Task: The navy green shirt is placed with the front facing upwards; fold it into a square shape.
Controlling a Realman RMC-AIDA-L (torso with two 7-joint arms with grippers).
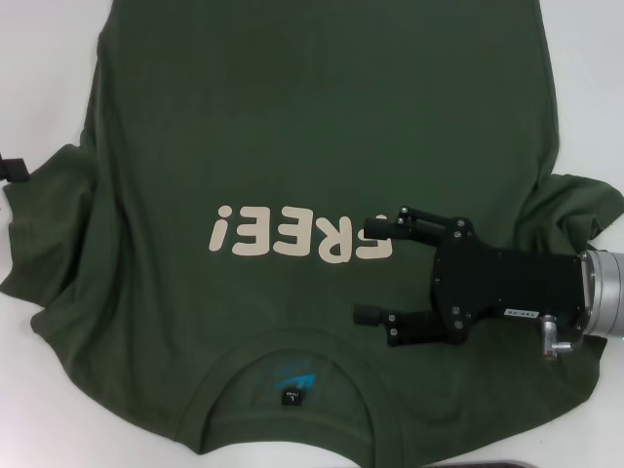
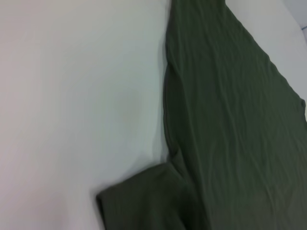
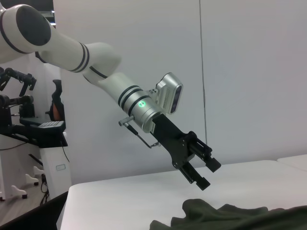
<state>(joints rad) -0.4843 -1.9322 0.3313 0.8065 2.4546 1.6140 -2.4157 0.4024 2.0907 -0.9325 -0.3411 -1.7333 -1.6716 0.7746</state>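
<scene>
While the lettering reads upside down from the head camera, the rest follows:

Shirt: the navy green shirt (image 1: 292,127) lies spread flat, front up, on the white table (image 1: 595,107), collar nearest the robot and hem running out of view at the far side.

Writing: cream "FREE!" lettering (image 1: 300,235) across the chest, upside down in the head view; its F end is partly hidden by a gripper finger.

Collar: the round collar (image 1: 292,356) shows a blue inner print (image 1: 295,375) and a small black tag (image 1: 290,398); the tag's text is too small to read.

Right gripper: the right gripper (image 1: 370,269) hovers over the chest beside the lettering, its two black fingers (image 1: 385,315) spread wide apart with nothing between them.

Left gripper: the left gripper (image 3: 205,173) is raised over the table above the shirt's bunched sleeve, fingers spread wide and empty.

Edges: the left sleeve (image 1: 44,224) and the right sleeve (image 1: 575,205) lie rumpled, partly bunched against the body; the side seams run fairly straight.

Open room: bare table shows on both sides of the shirt and beyond the left sleeve in the left wrist view.
</scene>
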